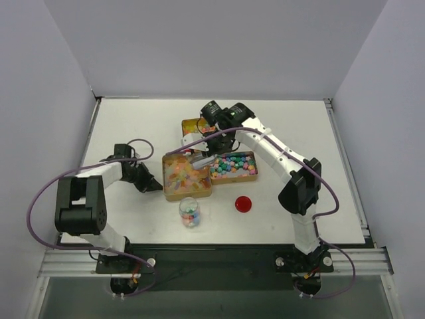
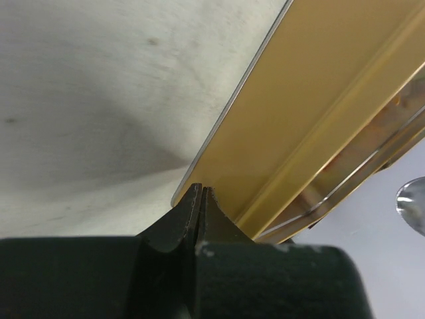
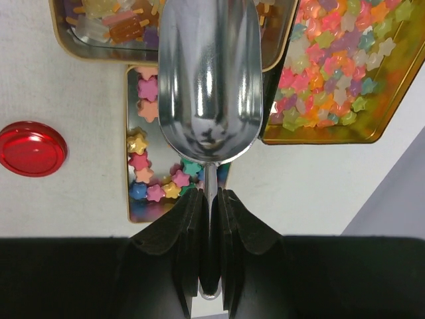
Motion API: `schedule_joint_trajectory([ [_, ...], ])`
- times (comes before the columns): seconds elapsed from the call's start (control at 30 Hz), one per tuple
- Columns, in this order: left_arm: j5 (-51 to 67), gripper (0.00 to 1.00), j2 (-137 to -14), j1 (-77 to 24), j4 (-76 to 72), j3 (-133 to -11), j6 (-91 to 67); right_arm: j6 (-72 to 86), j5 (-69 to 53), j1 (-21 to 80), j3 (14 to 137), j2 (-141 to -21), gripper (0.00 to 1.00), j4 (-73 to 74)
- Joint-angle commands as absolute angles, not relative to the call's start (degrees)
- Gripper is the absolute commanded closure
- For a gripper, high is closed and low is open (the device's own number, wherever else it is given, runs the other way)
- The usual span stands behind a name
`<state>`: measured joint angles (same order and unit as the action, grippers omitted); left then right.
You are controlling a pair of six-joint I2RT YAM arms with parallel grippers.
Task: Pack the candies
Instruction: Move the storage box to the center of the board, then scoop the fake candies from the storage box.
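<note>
The candies fill two gold tins: pastel orange ones in the left tin (image 1: 187,176) and bright multicoloured ones in the right tin (image 1: 234,166). The right wrist view shows them as ice-lolly shapes and small stars (image 3: 154,191). A clear jar (image 1: 190,211) holds a few candies. My right gripper (image 3: 210,199) is shut on the handle of an empty metal scoop (image 3: 210,73), held above the tins (image 1: 201,159). My left gripper (image 2: 199,189) is shut, its tips against the left tin's outer wall (image 2: 312,100); it also shows in the top view (image 1: 156,185).
A flat red round lid (image 1: 244,204) lies on the table right of the jar and shows in the right wrist view (image 3: 32,147). A third gold tin (image 1: 192,125) at the back sits under the right wrist. The left tin of ice-lolly-shaped sweets (image 3: 106,26) shows.
</note>
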<state>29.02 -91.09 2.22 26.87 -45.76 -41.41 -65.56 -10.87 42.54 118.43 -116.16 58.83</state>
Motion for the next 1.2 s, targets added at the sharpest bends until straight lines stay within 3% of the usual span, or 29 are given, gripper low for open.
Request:
schedule_joint_trajectory([
  [0.0,30.59,1.00,-94.04,-3.51,22.94,-50.53,-42.89,-72.06,-9.41,41.31,117.86,-115.22,1.00,62.14],
  [0.5,31.91,1.00,-100.11,-7.82,20.12,-58.10,-43.51,-92.54,1.74,38.58,121.28,-119.79,1.00,64.86],
  [0.67,31.91,0.74,-96.51,-4.84,21.79,-56.78,-43.16,-93.08,9.11,40.86,122.60,-122.78,1.00,64.51],
  [0.73,31.90,0.70,-94.93,-3.00,22.06,-55.64,-43.07,-92.20,11.50,41.74,123.39,-124.01,1.00,63.81],
  [1.17,34.63,0.68,-90.35,2.90,19.86,-52.03,-46.49,-94.92,26.10,48.25,116.20,-124.63,1.00,58.54],
])
